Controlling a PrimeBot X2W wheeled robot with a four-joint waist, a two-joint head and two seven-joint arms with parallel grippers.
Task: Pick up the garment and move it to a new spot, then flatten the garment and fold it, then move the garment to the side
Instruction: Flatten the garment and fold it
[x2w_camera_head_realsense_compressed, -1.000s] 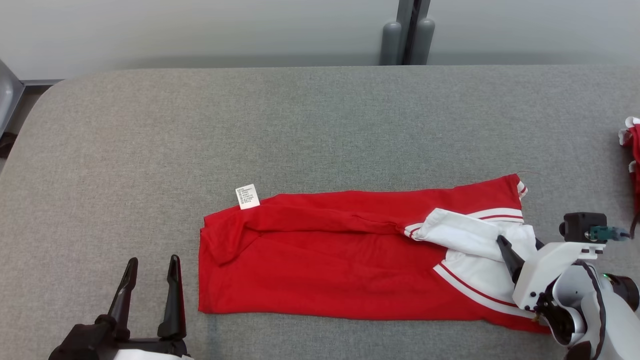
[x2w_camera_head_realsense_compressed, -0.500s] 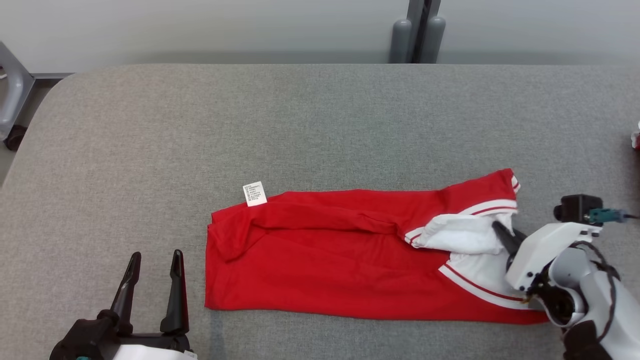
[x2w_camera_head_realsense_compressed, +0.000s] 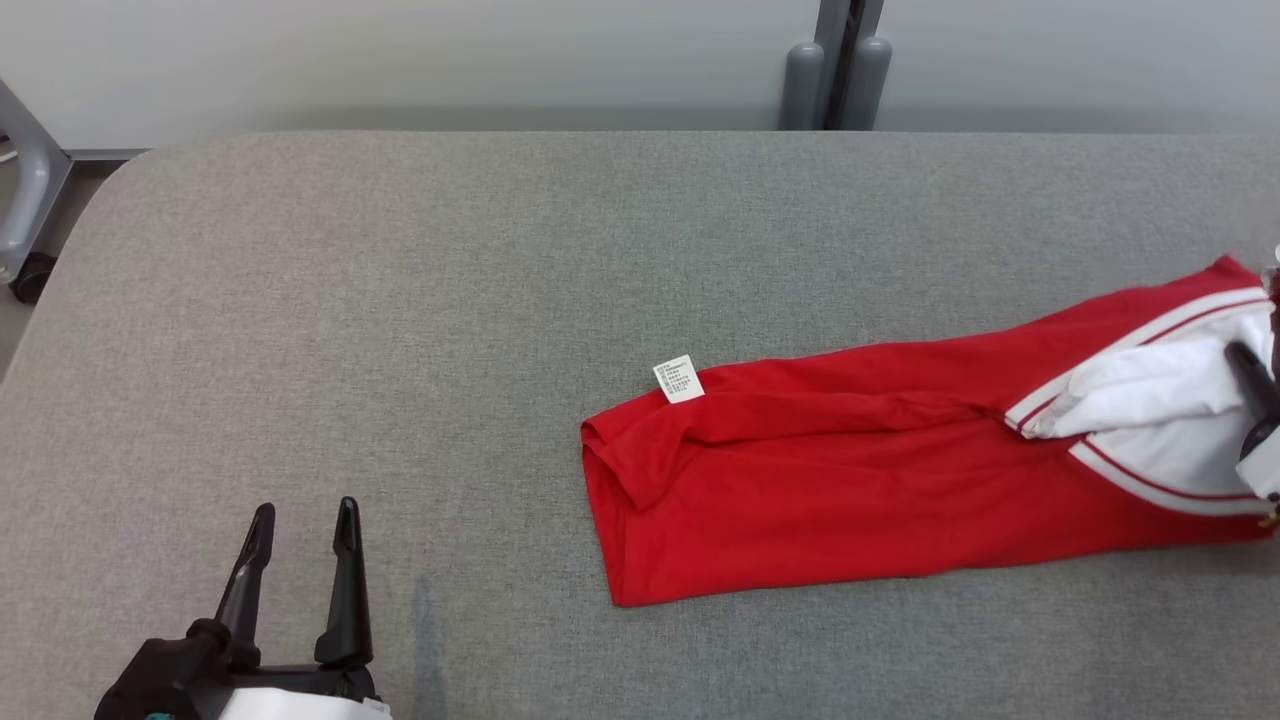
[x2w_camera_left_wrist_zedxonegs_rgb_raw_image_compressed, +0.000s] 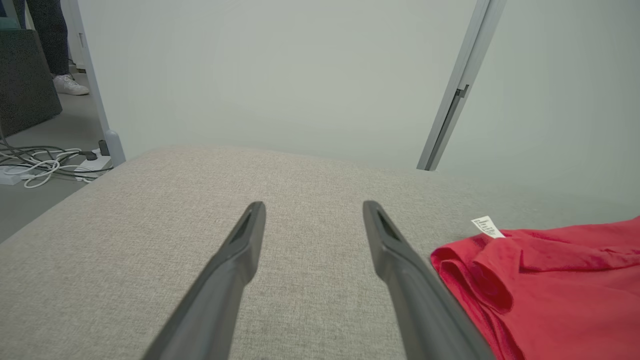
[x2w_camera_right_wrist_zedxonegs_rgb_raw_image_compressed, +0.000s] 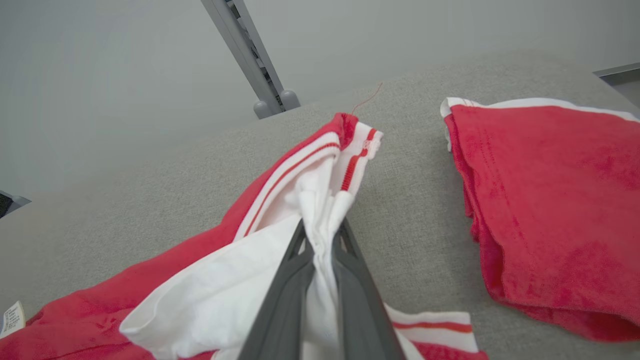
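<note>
Lying crosswise, garment (x2w_camera_head_realsense_compressed: 850, 490), white end rightward

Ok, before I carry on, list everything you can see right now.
garment: one, red with a white striped end, folded long on the table's right half
care label: one, white, at the garment's far left corner
second garment: one, red with white trim, folded, right of the first and apart from it
table: one, grey fabric top
partition post: one, grey, behind the table's far edge
cables: a bundle, white and grey, on the floor
person's shoe: one, white, on the floor
left gripper: dark, open, over bare table left of the garment
right gripper: dark, shut on the garment's white end
</note>
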